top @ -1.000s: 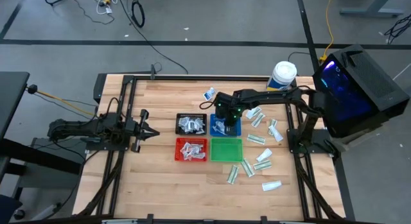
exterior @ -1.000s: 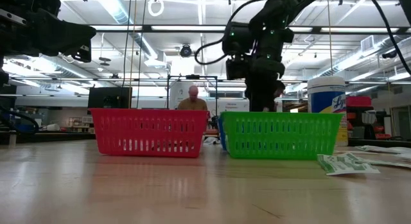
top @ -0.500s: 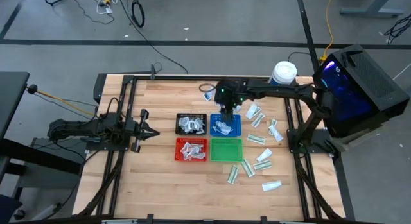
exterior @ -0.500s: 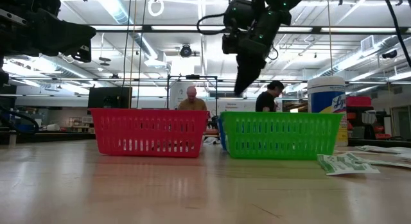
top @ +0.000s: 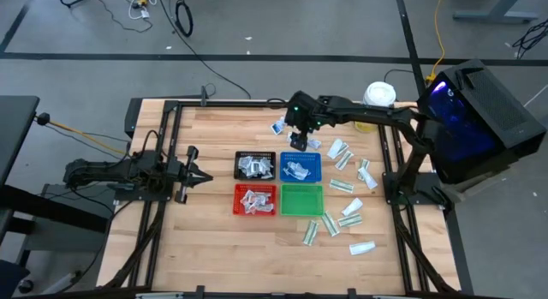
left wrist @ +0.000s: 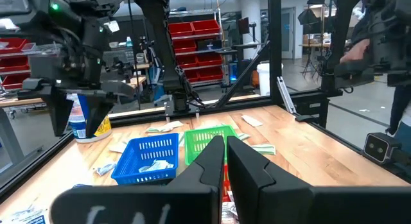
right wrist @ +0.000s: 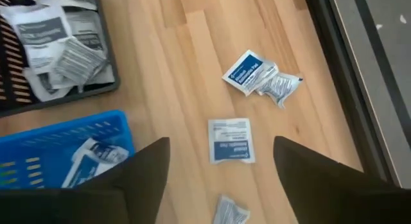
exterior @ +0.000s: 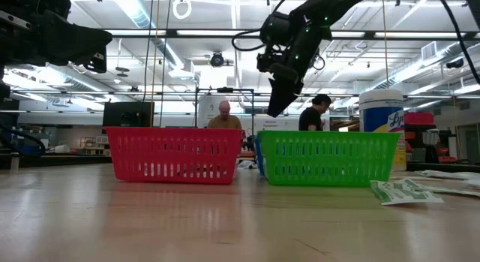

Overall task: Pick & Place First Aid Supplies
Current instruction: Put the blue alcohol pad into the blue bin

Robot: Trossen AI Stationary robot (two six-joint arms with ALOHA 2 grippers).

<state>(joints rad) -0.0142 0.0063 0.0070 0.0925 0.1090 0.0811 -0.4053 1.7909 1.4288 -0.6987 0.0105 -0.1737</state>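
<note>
My right gripper (top: 297,143) (right wrist: 221,144) hangs open and slanting down over the bare wood just beyond the far side of the blue tray (top: 300,168), with nothing between its fingers. On the wood under it lies a squarish white packet with blue print (right wrist: 231,140). Two more such packets (right wrist: 250,71) lie farther off. The blue tray holds a packet (right wrist: 96,156); the black tray (top: 254,165) and the red tray (top: 255,200) hold several. The green tray (top: 301,199) shows none. My left gripper (top: 204,175) (left wrist: 226,153) waits shut at the table's left.
White-and-green narrow packets (top: 342,153) lie scattered on the wood right of the trays, down to the near right (top: 361,247). A big white jar (top: 378,98) stands at the far right. The black frame rail (right wrist: 350,76) runs along the far edge.
My right gripper has risen out of the blue tray and gone toward the table's far edge, tipping less steeply. It now hangs past the tray's far wall. A packet lies in the blue tray where the gripper stood.
</note>
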